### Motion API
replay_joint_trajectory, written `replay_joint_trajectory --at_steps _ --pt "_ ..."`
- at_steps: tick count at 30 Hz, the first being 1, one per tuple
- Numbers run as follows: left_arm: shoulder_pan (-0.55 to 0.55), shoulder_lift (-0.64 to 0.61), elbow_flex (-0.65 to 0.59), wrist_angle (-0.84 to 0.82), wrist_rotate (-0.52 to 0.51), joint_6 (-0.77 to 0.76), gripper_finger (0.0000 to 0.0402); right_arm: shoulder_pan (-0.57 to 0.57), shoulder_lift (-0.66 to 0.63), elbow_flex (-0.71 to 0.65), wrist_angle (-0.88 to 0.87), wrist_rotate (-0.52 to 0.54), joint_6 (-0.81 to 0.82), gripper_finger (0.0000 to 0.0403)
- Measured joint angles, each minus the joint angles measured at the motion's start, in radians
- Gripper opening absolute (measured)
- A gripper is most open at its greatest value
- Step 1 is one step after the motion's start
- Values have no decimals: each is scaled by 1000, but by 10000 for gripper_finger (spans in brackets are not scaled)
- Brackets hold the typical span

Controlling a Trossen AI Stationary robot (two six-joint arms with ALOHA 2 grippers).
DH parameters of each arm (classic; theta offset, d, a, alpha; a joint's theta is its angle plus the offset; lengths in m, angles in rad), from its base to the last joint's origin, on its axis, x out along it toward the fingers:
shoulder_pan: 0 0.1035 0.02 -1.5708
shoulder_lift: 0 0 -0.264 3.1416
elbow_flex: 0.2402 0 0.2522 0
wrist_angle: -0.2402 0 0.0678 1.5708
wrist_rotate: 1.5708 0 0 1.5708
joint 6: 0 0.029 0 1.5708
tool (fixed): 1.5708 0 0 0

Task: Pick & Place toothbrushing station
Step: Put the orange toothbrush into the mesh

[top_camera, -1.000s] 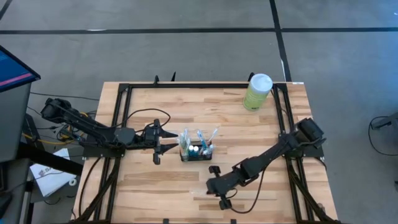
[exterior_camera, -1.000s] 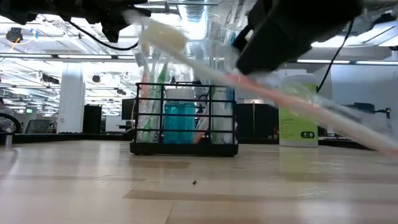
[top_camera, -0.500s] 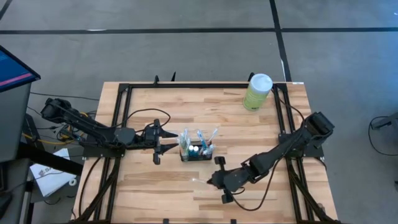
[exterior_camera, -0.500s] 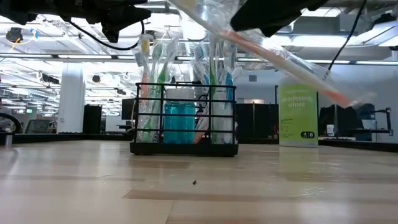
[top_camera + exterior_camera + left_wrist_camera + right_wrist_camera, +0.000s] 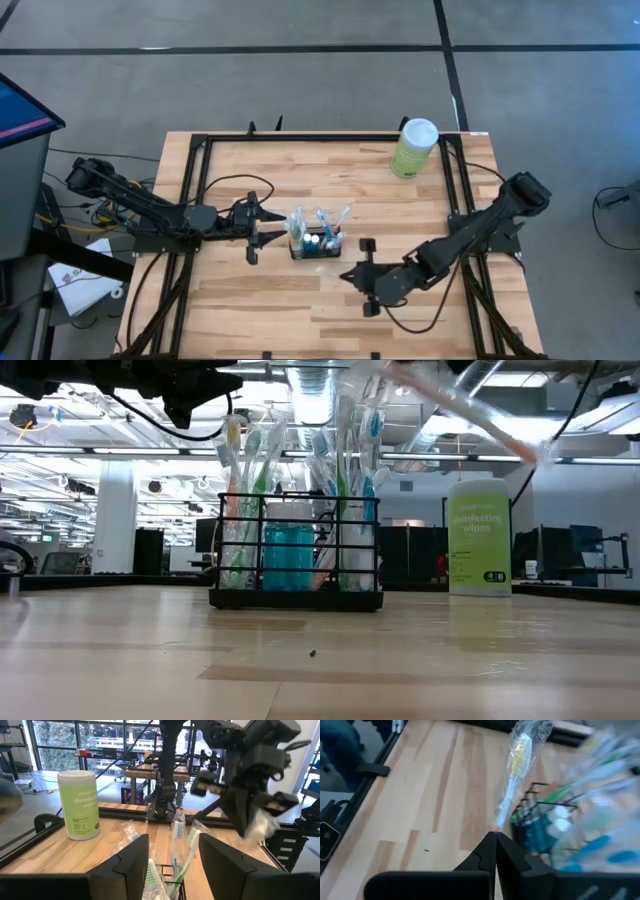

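Observation:
The toothbrushing station (image 5: 315,243), a low black wire holder filled with wrapped toothbrushes, stands by its base at mid-table (image 5: 296,560). My left gripper (image 5: 266,229) stands open just left of it, level, its fingers (image 5: 131,862) framing the brushes without touching them. My right gripper (image 5: 352,276) hovers near and right of the station, shut on a toothbrush (image 5: 516,765) in a clear wrapper. In the low view that toothbrush (image 5: 470,412) slants across the top right. My right gripper pinches the wrapped toothbrush's handle (image 5: 498,821) between its two shut fingertips. The fingers slant down from the table's near right, and the brush runs on ahead of them. It is lifted clear and tilted, its orange-tipped end (image 5: 525,451) lowest.
A pale-green wipes canister (image 5: 414,148) with a white lid stands at the far right, away from both arms. Black frame rails (image 5: 190,200) border the table. Bare wood lies along the near edge (image 5: 300,320).
My right gripper has risen and gone toward the far edge, closer to the station, tipping nearer to level. The wrapped toothbrush has gone up with it, from low over the table to high above the station's top.

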Motion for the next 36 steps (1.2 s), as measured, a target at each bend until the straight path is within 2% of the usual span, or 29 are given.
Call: replay_joint_trajectory --at_steps 9,15,22,26,31,36 --pt "0 0 0 0 0 0 167 22 -87 -4 -38 153 -18 0" --pt "0 0 0 0 0 0 167 2 -162 -103 32 196 -28 0" --pt "0 0 0 0 0 3 167 -20 -284 -238 233 258 -103 0" --pt "0 0 0 1 0 3 167 -61 -330 -330 424 263 -182 0" --pt "0 0 0 1 0 3 167 -121 -351 -463 731 254 -273 0" --pt "0 0 0 1 0 3 167 -174 -350 -535 887 251 -291 0"
